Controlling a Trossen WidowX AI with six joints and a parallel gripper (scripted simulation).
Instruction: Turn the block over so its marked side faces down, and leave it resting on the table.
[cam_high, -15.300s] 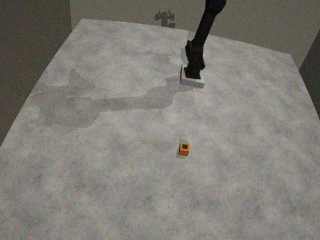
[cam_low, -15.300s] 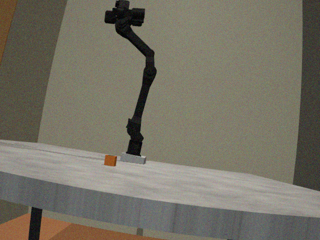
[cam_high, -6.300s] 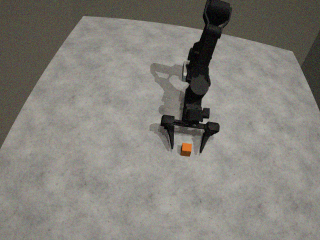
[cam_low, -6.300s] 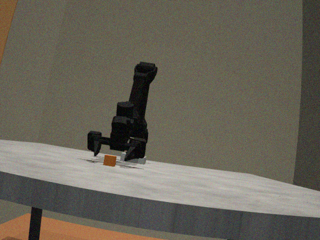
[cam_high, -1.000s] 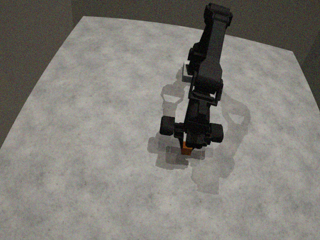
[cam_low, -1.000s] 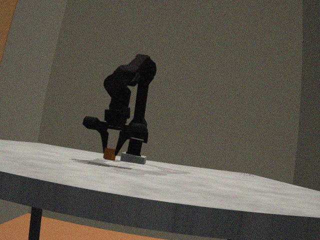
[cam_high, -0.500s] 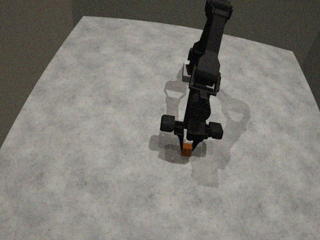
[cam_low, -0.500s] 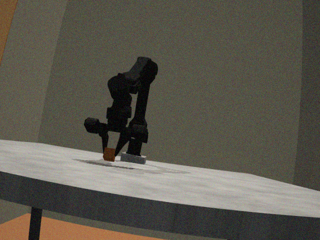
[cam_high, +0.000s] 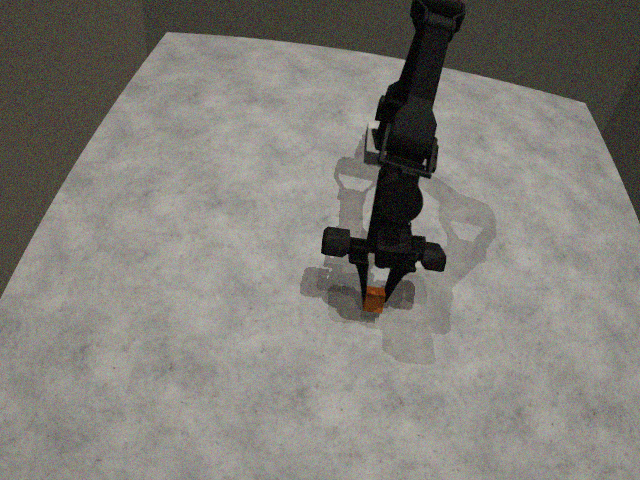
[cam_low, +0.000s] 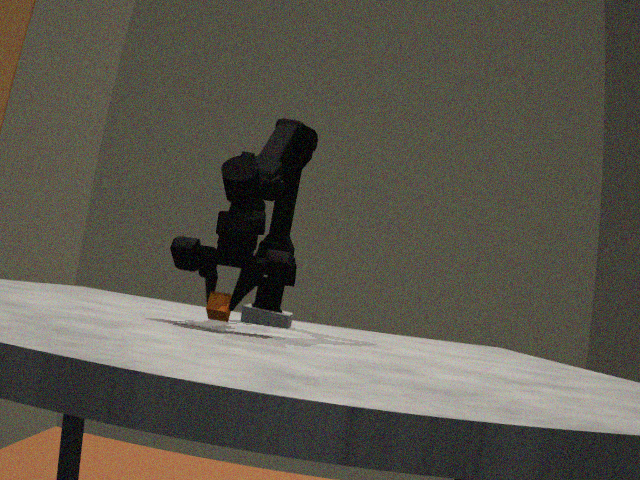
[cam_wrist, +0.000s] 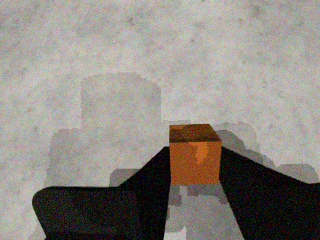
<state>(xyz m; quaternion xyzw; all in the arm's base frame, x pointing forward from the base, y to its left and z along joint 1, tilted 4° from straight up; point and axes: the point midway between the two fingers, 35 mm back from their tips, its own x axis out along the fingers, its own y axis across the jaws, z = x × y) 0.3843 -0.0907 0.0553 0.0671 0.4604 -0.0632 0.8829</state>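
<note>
An orange block (cam_high: 374, 300) (cam_low: 218, 306) (cam_wrist: 195, 163) is held between the fingertips of my gripper (cam_high: 374, 301) (cam_low: 219, 304) (cam_wrist: 191, 151), which is shut on it. In the exterior view the block hangs a little above the table (cam_high: 206, 361) (cam_low: 361, 372) (cam_wrist: 60, 45), slightly tilted, with its shadow below. In the wrist view one face is bright orange with a lighter patch and the face above it is darker. No marked side can be made out for certain; the faces against the fingers and the far faces are hidden.
The arm's grey base (cam_high: 370, 144) (cam_low: 266, 315) stands on the table behind the gripper. The arm rises from it and reaches over to the block. Shadows of the arm lie on the marbled white table top around the block. The table's dark edge (cam_low: 310, 413) runs across the front in the exterior view.
</note>
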